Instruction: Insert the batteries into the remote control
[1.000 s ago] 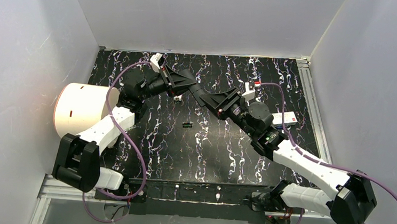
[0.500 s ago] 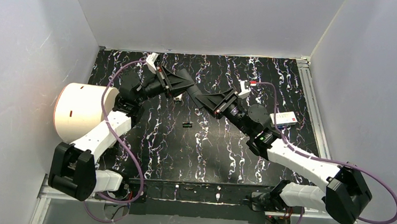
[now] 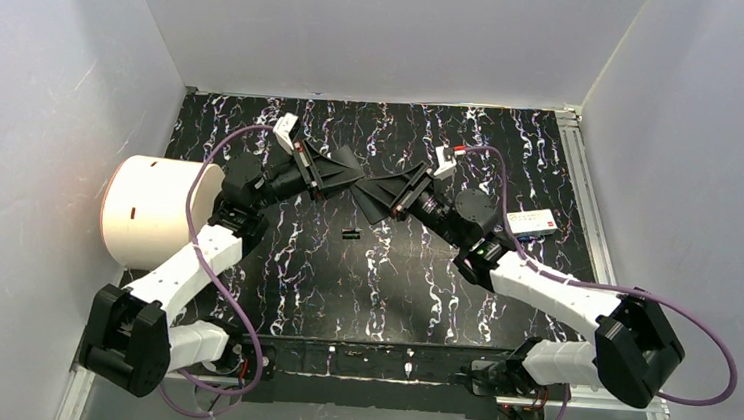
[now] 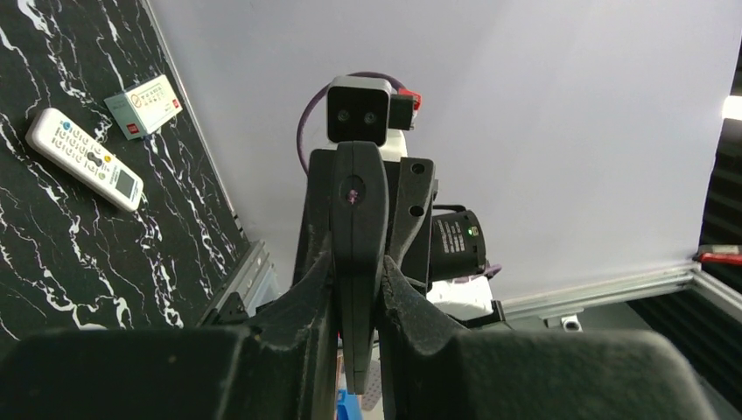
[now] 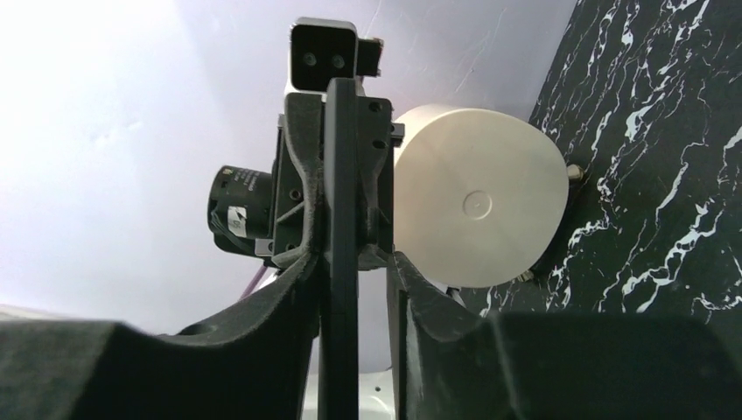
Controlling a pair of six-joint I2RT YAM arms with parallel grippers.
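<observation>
A thin black remote (image 3: 362, 182) hangs in the air between my two grippers, over the middle of the table. My left gripper (image 3: 349, 176) is shut on it; in the left wrist view (image 4: 357, 262) both fingers press its flat faces. My right gripper (image 3: 380, 190) faces the left one, with the remote's other end (image 5: 341, 175) between its fingers. There it (image 5: 354, 258) touches one finger, and a gap shows at the other. Two small dark batteries lie on the table below.
A white remote (image 4: 83, 157) and a small white card box (image 4: 144, 103) lie on the black marbled table, right of centre; the box also shows in the top view (image 3: 533, 221). A large white cylinder (image 3: 152, 210) stands at the left edge. White walls enclose the table.
The right arm has reached left and brought its gripper up to the left one, around the remote's free end. The left gripper has swung slightly with the remote.
</observation>
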